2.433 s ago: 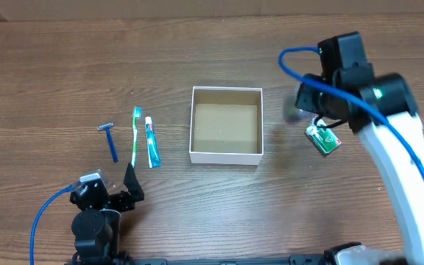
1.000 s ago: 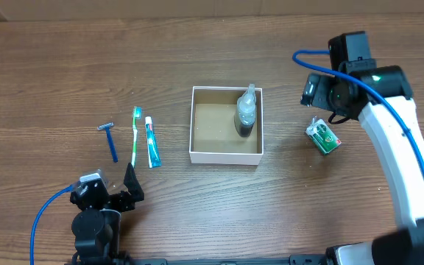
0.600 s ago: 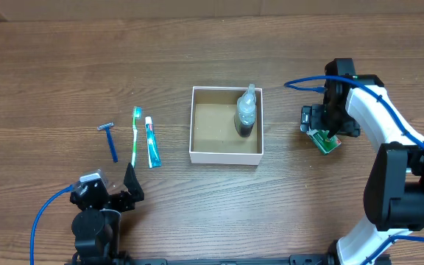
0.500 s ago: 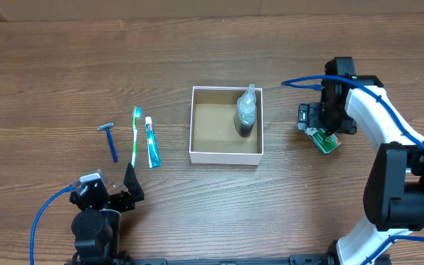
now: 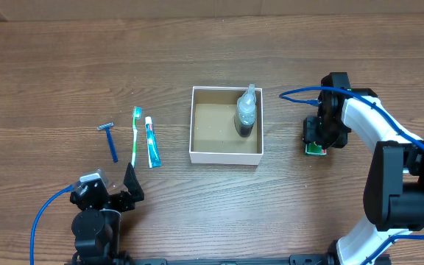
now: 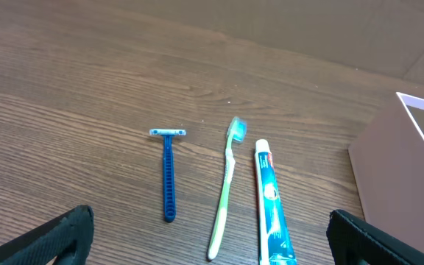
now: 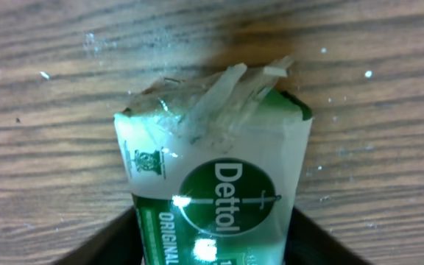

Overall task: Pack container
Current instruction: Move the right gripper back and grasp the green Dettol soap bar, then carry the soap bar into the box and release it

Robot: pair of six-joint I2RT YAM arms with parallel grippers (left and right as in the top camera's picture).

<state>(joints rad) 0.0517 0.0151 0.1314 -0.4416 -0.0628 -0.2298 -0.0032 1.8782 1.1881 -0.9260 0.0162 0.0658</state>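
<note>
R claw [image 7: 214,215] is down on the green Dettol soap packet [image 7: 223,177]. Jaws are narrowed to abt the packet's width, one dark finger against each long side. Squeezing or just framing it? Can't tell from here. The packet lies flat on the tabletop [image 5: 65,59], crimped clear end pointing away from the wrist cam. A pinch across its short width makes sense, since a flat pack offers nothing else to hook.

From overhead, that claw sits just right of the container [image 5: 225,157], apart from its wall, so I'd judge a short carry once lifted. The container is mid-tabletop, open top, brown floor mostly bare. One clear bottle [image 5: 246,114] w/ dark contents is against its right wall; lying or leaning, can't say. Plenty of room left.

Over to the L: L claw [image 6: 210,213] is raised near the front edge, jaws spread wide, holding nothing. Ahead of it in a row are the blue razor [image 6: 168,177], green toothbrush [image 6: 227,184] and toothpaste tube [image 6: 269,206], close together and all outside the container. Three items + the soap to go.
</note>
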